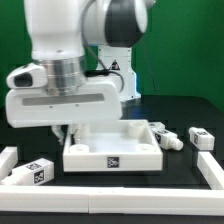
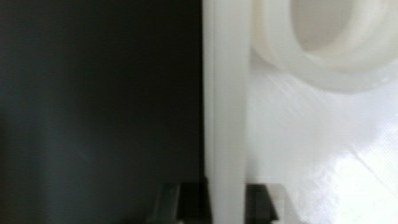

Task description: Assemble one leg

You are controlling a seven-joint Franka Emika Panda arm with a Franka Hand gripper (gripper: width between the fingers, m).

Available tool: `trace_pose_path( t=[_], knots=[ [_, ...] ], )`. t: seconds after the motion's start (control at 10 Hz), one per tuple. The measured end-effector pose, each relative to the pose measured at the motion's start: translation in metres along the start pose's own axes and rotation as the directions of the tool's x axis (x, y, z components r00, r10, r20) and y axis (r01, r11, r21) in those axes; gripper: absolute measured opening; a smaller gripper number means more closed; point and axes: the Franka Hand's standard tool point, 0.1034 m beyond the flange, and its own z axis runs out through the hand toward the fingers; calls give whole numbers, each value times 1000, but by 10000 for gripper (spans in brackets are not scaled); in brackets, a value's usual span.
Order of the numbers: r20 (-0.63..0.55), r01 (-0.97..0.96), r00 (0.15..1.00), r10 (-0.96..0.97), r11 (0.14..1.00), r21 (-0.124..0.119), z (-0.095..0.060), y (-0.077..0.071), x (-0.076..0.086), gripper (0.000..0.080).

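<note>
The white square panel (image 1: 112,150) with a raised rim lies mid-table, a tag on its front wall. My gripper (image 1: 69,131) is at the middle of its left wall as the exterior view shows it. In the wrist view my gripper (image 2: 226,203) has both dark fingers (image 2: 185,203) pressed against the panel's upright rim (image 2: 226,110), one on each side, so it is shut on it. A round socket (image 2: 324,45) shows inside the panel. One leg (image 1: 163,129) lies by the panel's right rear corner, another leg (image 1: 201,138) further right, and a third (image 1: 34,172) at the front left.
White bars stand around the work area: one at the exterior view's left (image 1: 8,159), a long one along the front (image 1: 120,188), one at the right (image 1: 211,172). The arm's base (image 1: 118,75) stands behind the panel.
</note>
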Motion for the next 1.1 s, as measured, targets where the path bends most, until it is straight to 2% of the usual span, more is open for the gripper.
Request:
trace_pose_path(
  t=[0.2,0.3,0.8,1.1],
  knots=[
    [-12,-47,999,47,999,-26,11,-41,30,45],
    [-14,-34,999,34,999,-29,15,-51,33,45],
    [-7,-32,999,32,999,-30,18,-48,30,45],
    [-3,-28,1000,28,999,-30,31,-53,36,45]
  ],
)
